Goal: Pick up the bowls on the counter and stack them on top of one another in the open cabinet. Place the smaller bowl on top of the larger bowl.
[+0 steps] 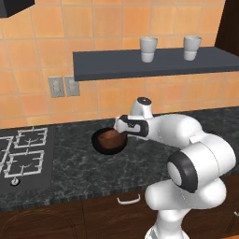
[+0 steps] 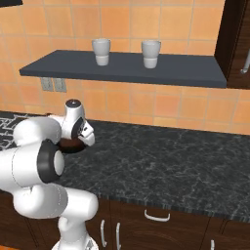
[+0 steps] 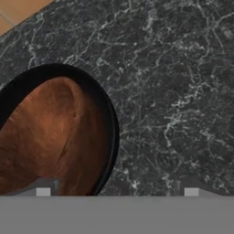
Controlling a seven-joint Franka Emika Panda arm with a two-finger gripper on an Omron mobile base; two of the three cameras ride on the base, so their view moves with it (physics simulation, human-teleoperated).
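Two base views flanking the arm, both facing the counter [image 1: 70, 172], hand view close above it

two white cups [image 1: 148, 49] upright above, stove [image 1: 23, 156] left, wall outlets [image 1: 64, 86].

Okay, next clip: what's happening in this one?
The white arm's gripper hangs low at the edge of the black bowl on the counter. The brown bowl already sits inside the black one. Whether the fingers grip anything is unclear. On the wall shelf stand two white cups.
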